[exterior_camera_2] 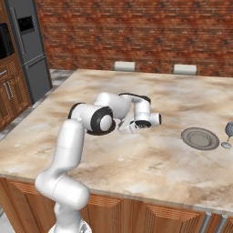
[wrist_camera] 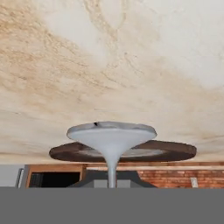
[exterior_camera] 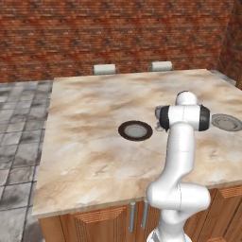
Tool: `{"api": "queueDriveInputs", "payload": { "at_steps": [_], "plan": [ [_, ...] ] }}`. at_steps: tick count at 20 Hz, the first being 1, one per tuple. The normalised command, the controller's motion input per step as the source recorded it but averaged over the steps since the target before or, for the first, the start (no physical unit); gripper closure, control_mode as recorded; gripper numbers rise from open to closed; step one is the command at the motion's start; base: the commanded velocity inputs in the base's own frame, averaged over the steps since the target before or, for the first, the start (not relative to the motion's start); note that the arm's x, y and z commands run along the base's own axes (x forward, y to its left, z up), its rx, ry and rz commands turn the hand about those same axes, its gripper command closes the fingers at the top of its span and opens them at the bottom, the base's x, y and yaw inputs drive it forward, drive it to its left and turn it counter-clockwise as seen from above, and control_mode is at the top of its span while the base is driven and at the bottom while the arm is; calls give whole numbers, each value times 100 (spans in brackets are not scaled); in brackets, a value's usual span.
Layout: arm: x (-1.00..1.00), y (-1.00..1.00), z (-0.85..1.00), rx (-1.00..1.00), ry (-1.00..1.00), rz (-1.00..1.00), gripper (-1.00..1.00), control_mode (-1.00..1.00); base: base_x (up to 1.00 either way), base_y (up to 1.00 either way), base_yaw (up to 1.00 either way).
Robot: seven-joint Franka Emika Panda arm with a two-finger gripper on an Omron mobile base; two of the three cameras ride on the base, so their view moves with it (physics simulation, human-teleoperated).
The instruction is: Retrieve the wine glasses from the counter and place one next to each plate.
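Gripping a clear greyish stemmed wine glass (wrist_camera: 111, 144) by its stem, the closed gripper (exterior_camera_2: 129, 126) hovers beside the dark-rimmed round plate (exterior_camera: 135, 130) mid-counter (exterior_camera: 90, 156).

The beige marbled counter (exterior_camera: 94, 156) carries 2 plates (exterior_camera: 135, 130) (exterior_camera_2: 200, 138), with 1 wine glass (exterior_camera_2: 228, 133) beside the right-hand plate.

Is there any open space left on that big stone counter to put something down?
Plenty. The counter is bare in front of the nearer plate and to its left, and between the two plates. It is crowded by the far plate, where a wine glass stands, and at the gripper holding the other glass.
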Motion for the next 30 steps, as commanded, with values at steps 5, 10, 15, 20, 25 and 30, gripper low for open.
{"api": "queueDriveInputs", "payload": {
  "at_steps": [5, 10, 15, 20, 25, 30],
  "plan": [
    [44, 0, -33, 0, 0, 0, 100, -100, 0, 0, 0],
    [40, 0, -31, 0, -1, 0, 100, -100, 0, 0, 0],
    [25, -1, -35, 0, 0, 0, -100, -100, 0, 0, 0],
    [0, -1, -26, 0, 0, 0, -100, -100, 0, 0, 0],
    [-2, -3, -1, 0, 1, 0, -100, -100, 0, 0, 0],
    [-13, 0, 3, 0, 3, 0, -100, -100, 0, 0, 0]
  ]
}}
